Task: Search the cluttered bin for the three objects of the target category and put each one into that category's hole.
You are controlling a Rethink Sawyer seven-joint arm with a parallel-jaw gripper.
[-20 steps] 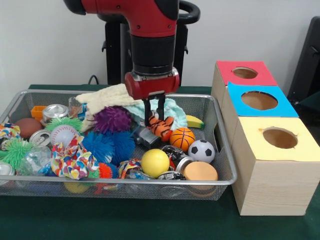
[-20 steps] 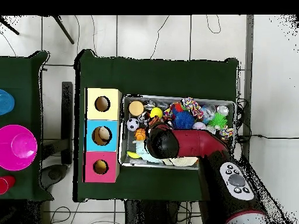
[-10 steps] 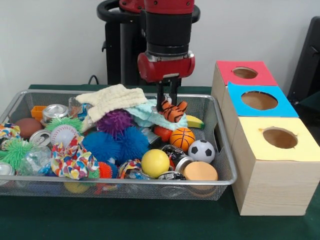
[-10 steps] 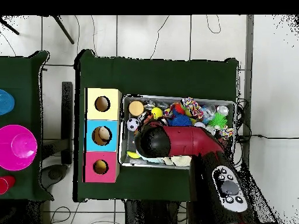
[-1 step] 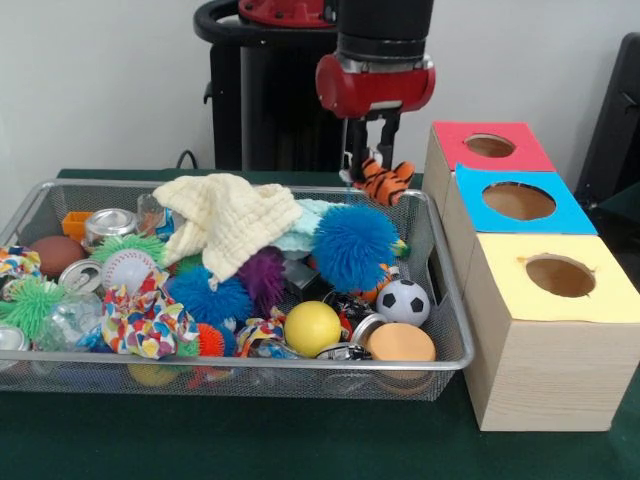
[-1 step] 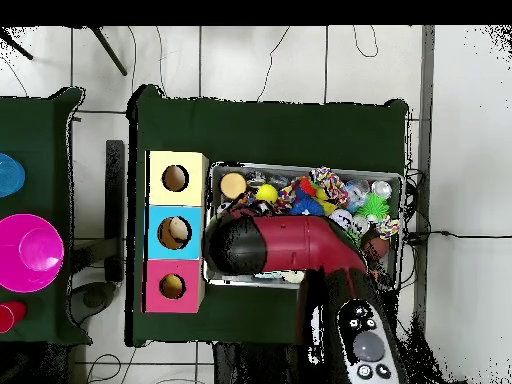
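A bright magenta round plastic dish (image 6: 30, 252) was seen on a second green-covered side table (image 6: 60, 130) at the overhead view's left. A blue round object (image 6: 8, 174) was cut off at that edge. Thin black cables (image 6: 270, 60) were laid across the white tiled floor (image 6: 300, 50).

Contents count: wire bin (image 5: 455, 330) and sorting boxes

One bin; three holed boxes: red (image 5: 488, 146), blue (image 5: 518, 202), yellow (image 5: 556, 277). One striped tiger toy (image 5: 385, 180), one cream cloth (image 5: 232, 215), one soccer ball (image 5: 404, 301), one yellow ball (image 5: 311, 328), one baseball (image 5: 126, 268), at least two cans, several spiky balls.
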